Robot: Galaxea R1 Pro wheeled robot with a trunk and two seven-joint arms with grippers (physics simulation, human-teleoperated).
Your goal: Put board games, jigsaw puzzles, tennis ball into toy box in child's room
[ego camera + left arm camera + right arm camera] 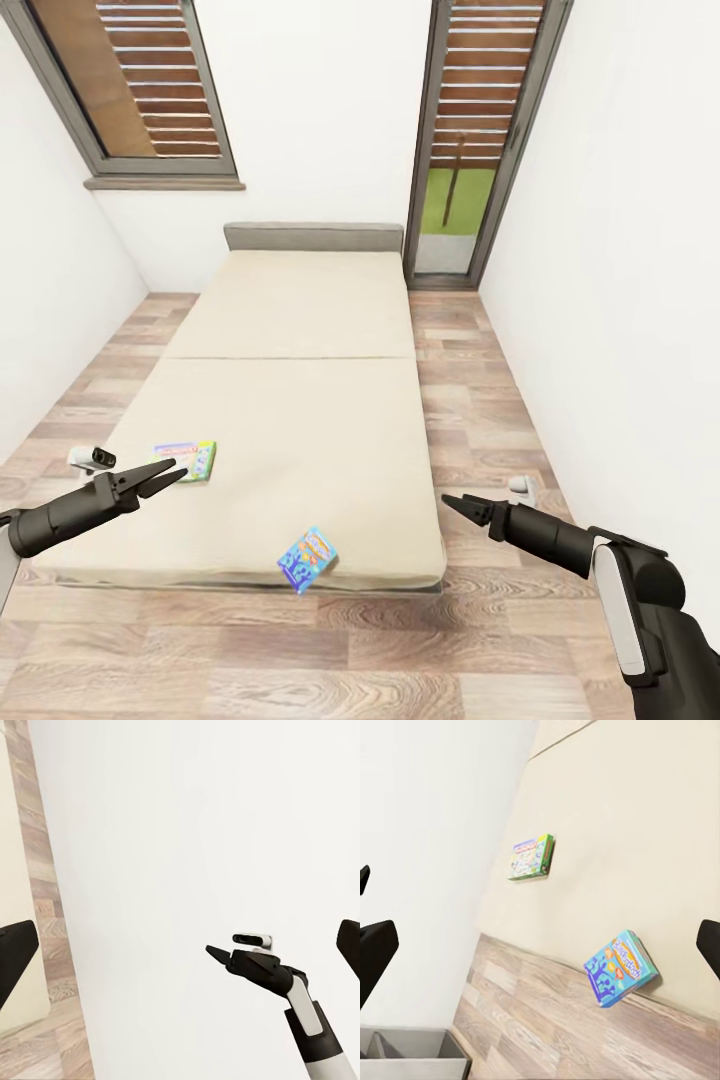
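A: Which step are we on?

B: Fetching the two board games off the bed (300, 400), I'd say. The robot stands at the bed's near end with both arms out and nothing in hand.

A: Where are the games?

B: The green-and-white game (188, 460) lies flat near the bed's left edge, just beyond the left gripper (168, 474). The blue game (307, 559) sits at the near edge, tipped and partly overhanging the mattress, between the two arms.

A: And the pincers?

B: The left one's fingers are wide open, holding nothing. The right gripper (452, 503) hangs over the floor (480, 400) to the right of the bed, empty, tips wide apart.

A: Next move?

B: Probably lowering the open left pincer onto the green-and-white game, taking it by an edge since it lies flat.

A: Any box to drop them in?

B: The right wrist camera catches a grey compartmented bin (412, 1054) on the floor; its contents can't be made out.
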